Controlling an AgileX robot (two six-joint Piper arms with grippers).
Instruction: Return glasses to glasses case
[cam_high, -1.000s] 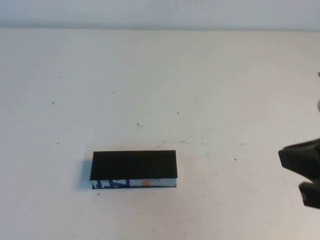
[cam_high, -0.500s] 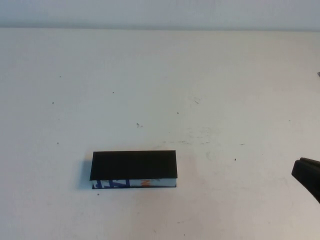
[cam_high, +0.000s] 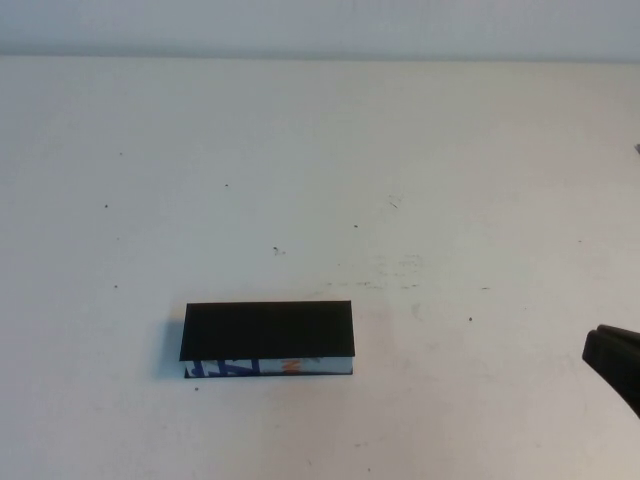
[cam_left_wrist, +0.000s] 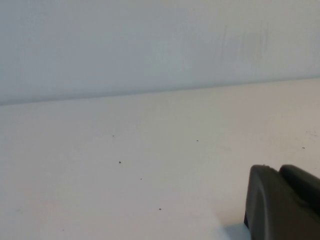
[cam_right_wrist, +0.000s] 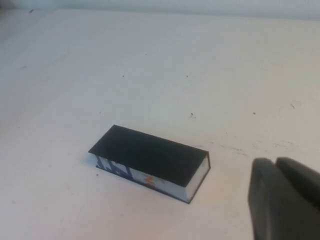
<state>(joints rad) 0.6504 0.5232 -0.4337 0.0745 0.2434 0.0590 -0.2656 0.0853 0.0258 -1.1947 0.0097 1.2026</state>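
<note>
Seemingly done: glasses case (cam_high: 268, 339) lid down, no glasses showing. Right gripper (cam_right_wrist: 285, 200) pressed together, well apart at table edge. Left gripper (cam_left_wrist: 280, 202) together too, parked elsewhere.

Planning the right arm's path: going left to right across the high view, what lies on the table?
Rectangular black glasses case with its flap lid down and a white front edge with blue and orange marks → bare white table → right gripper at the right edge. Left gripper appears only in its wrist view.
</note>
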